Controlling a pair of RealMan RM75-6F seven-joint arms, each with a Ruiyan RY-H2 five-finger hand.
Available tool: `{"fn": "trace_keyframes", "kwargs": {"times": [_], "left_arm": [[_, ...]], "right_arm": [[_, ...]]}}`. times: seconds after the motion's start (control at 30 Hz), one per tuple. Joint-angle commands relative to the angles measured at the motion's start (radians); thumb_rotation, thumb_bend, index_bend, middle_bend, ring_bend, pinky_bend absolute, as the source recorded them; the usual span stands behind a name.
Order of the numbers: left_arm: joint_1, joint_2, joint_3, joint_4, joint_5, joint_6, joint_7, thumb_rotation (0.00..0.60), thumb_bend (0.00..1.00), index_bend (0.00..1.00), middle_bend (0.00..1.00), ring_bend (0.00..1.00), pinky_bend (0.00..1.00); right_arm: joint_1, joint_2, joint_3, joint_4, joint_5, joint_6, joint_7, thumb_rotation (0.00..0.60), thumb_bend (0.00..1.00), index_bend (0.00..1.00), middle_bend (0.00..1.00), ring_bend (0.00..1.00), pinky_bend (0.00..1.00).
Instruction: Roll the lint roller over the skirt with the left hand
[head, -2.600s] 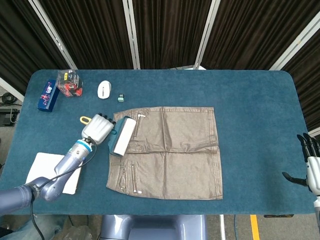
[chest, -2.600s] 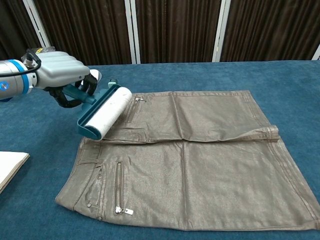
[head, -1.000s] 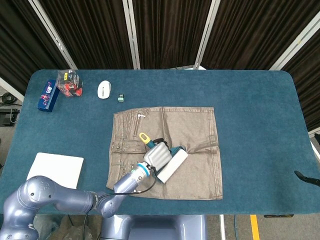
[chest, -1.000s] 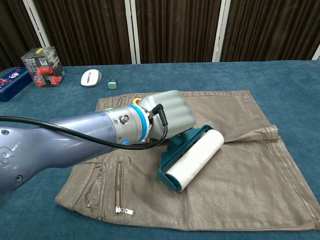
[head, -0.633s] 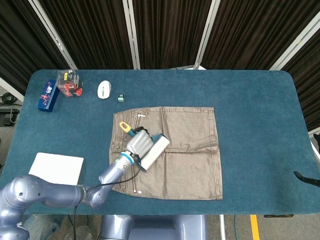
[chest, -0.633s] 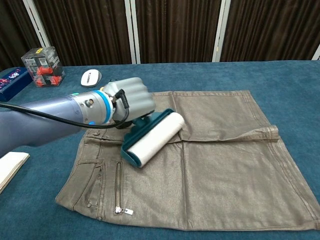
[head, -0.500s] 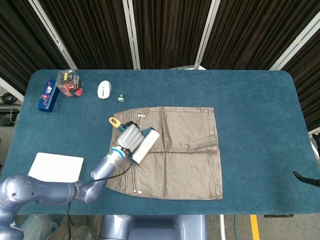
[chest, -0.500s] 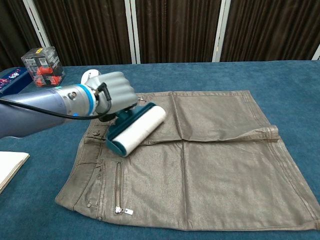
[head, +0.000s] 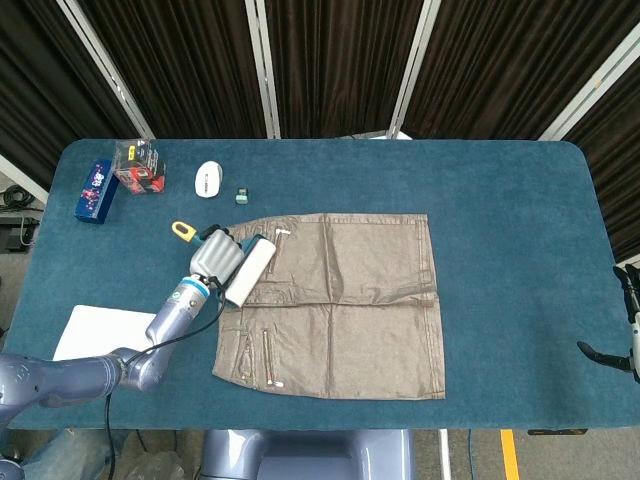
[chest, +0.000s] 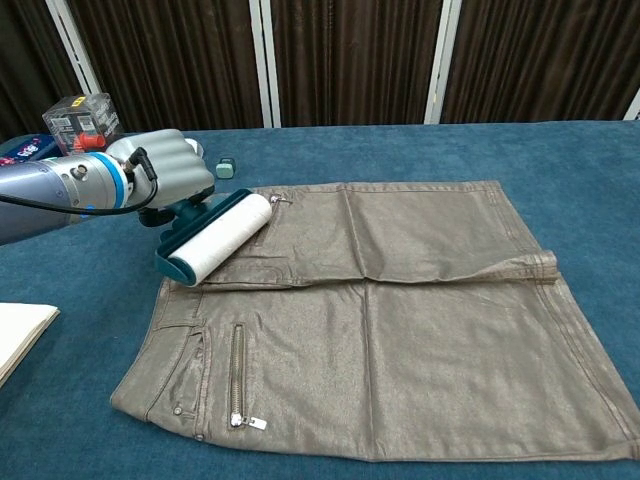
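A taupe skirt (head: 340, 300) (chest: 400, 320) lies flat on the blue table (head: 500, 200). My left hand (head: 215, 258) (chest: 165, 175) grips the teal handle of the lint roller (head: 250, 272) (chest: 215, 237). The white roll rests on the skirt's left waistband edge, near the zip pockets. A yellow handle end (head: 181, 230) sticks out behind the hand. My right hand (head: 630, 335) shows only as a sliver at the right border of the head view, far from the skirt; its fingers cannot be made out.
At the back left stand a blue box (head: 97, 188), a clear box with red contents (head: 140, 165) (chest: 82, 117), a white mouse (head: 208, 179) and a small teal object (head: 242, 195) (chest: 227, 167). A white pad (head: 100, 335) lies at the front left.
My left hand has drawn the roller leftwards and back across the skirt, from its middle to the left waistband edge. The right hand's edge shows again at the border.
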Motion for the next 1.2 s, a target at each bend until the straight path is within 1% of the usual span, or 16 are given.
{"fn": "trace_keyframes", "kwargs": {"times": [0.03,0.23,0.33,0.37,0.5,0.77,1.0,1.2], "left_arm": [[-0.006,-0.006,-0.008,-0.018,0.011,0.007,0.009,0.600,0.71,0.66,0.51,0.39,0.48],[-0.035,-0.053,-0.025,-0.072,0.015,0.026,0.075,0.600,0.71,0.66,0.51,0.39,0.48],[-0.059,-0.092,-0.036,-0.100,0.021,0.036,0.120,0.600,0.71,0.66,0.51,0.39,0.48],[-0.078,-0.117,-0.040,-0.115,0.031,0.033,0.147,0.600,0.71,0.66,0.51,0.39,0.48],[-0.110,-0.175,-0.054,-0.128,0.002,0.045,0.224,0.600,0.71,0.66,0.51,0.39,0.48],[-0.161,-0.252,-0.079,-0.138,-0.033,0.061,0.314,0.600,0.71,0.66,0.51,0.39,0.48],[-0.187,-0.295,-0.087,-0.137,-0.050,0.067,0.349,0.600,0.71,0.66,0.51,0.39,0.48],[-0.182,-0.286,-0.076,-0.130,-0.065,0.084,0.355,0.600,0.71,0.66,0.51,0.39,0.48]], "right_arm": [[-0.001,0.001,0.001,-0.001,0.000,0.001,0.003,0.600,0.00,0.00,0.00,0.00,0.00],[-0.005,0.009,0.000,0.000,-0.003,0.004,0.020,0.600,0.00,0.00,0.00,0.00,0.00],[-0.009,0.013,0.000,0.003,-0.003,0.005,0.031,0.600,0.00,0.00,0.00,0.00,0.00],[-0.011,0.015,0.000,0.004,-0.003,0.007,0.038,0.600,0.00,0.00,0.00,0.00,0.00],[-0.014,0.019,0.000,0.011,-0.004,0.008,0.053,0.600,0.00,0.00,0.00,0.00,0.00],[-0.017,0.023,0.000,0.023,0.002,0.003,0.073,0.600,0.00,0.00,0.00,0.00,0.00],[-0.019,0.026,0.002,0.024,0.005,0.004,0.082,0.600,0.00,0.00,0.00,0.00,0.00],[-0.020,0.028,0.002,0.021,0.005,0.003,0.081,0.600,0.00,0.00,0.00,0.00,0.00]]}}
